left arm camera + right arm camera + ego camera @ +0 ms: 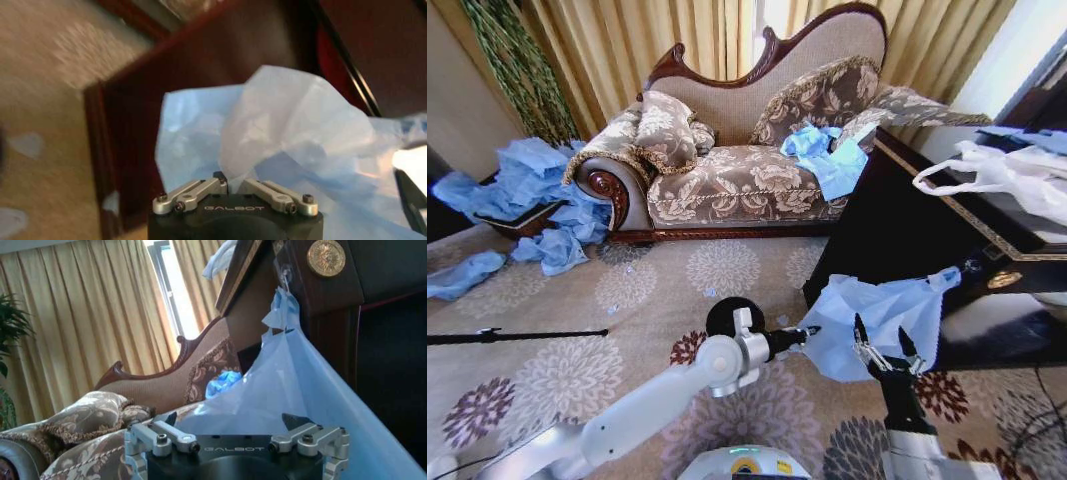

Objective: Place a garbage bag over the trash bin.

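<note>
Hanging in the air beside a dark wooden cabinet (897,240), the garbage bag (872,322) is spreading out as a crinkled light blue sheet between the two grippers, its top corner reaching up to the cabinet's edge. The left gripper (810,331) is pinching the bag's near edge, its fingers (220,181) drawn tight together on the plastic in the left wrist view. The right gripper (879,352) is sitting at the bag's lower edge with its jaws spread wide; in the right wrist view the plastic is rising between the parted fingers (168,420) without being clamped.

The trash bin (727,316) is standing on the patterned carpet (627,290), partly covered by the left arm's wrist, just beside and below the bag.

Crowding the scene behind are a floral sofa (747,170) with more crumpled blue bags (827,160) on its seat, a heap of blue bags (527,200) on the floor at its left end, and a white plastic bag (1007,175) with loop handles lying on the cabinet top. A black rod (517,336) is lying across the carpet at the left.
</note>
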Tool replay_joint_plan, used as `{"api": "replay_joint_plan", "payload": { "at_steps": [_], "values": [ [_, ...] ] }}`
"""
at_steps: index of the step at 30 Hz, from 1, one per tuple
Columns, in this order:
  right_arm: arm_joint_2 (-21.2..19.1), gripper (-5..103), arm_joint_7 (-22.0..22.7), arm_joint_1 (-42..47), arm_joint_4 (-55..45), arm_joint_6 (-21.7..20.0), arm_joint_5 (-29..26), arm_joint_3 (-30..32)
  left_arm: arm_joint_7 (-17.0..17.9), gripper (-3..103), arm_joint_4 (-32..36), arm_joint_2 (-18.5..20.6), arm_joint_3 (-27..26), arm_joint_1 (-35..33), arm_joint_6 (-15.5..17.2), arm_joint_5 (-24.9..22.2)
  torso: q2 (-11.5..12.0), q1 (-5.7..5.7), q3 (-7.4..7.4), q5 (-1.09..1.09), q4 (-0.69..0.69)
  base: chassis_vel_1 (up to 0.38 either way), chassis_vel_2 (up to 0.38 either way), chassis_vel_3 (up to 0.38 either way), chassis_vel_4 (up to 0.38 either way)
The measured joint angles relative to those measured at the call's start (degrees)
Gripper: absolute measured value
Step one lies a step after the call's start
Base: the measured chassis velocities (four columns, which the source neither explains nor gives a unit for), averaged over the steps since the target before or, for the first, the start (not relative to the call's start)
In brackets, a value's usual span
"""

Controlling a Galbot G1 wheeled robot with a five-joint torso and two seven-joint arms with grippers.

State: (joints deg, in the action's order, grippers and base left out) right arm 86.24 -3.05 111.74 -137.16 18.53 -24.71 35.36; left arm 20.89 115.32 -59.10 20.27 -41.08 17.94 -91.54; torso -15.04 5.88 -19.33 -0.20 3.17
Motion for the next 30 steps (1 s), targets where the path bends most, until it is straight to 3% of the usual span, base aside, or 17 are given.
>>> {"api": "replay_joint_plan", "payload": {
  "at_steps": [4,12,21,30],
  "values": [
    [-0.1,100,0.1,0.0,0.0,0.0,0.0,0.1,0.3,0,1.0,1.5,-3.6,-1.5,0.2,1.1,0.0,0.00,0.00,-0.01,0.00,0.000,0.000,0.000,0.000],
    [-0.3,100,0.4,-0.3,0.0,0.0,0.0,0.1,0.8,0,5.7,7.7,-18.0,-8.9,0.6,0.5,0.0,0.00,0.00,0.00,-0.01,0.000,0.000,0.000,0.000],
    [-0.4,100,0.6,-0.5,0.0,-0.1,0.1,-0.1,0.5,0,9.0,10.0,-25.2,-15.5,0.4,0.2,0.0,0.00,0.00,0.00,0.00,0.000,0.000,0.000,0.000],
    [-0.7,100,1.1,-0.4,-0.2,0.2,0.0,0.2,0.0,0,10.9,10.3,-28.4,-19.8,-0.9,1.8,0.0,0.00,0.00,0.00,0.00,0.000,0.000,0.000,0.000]
  ]
}}
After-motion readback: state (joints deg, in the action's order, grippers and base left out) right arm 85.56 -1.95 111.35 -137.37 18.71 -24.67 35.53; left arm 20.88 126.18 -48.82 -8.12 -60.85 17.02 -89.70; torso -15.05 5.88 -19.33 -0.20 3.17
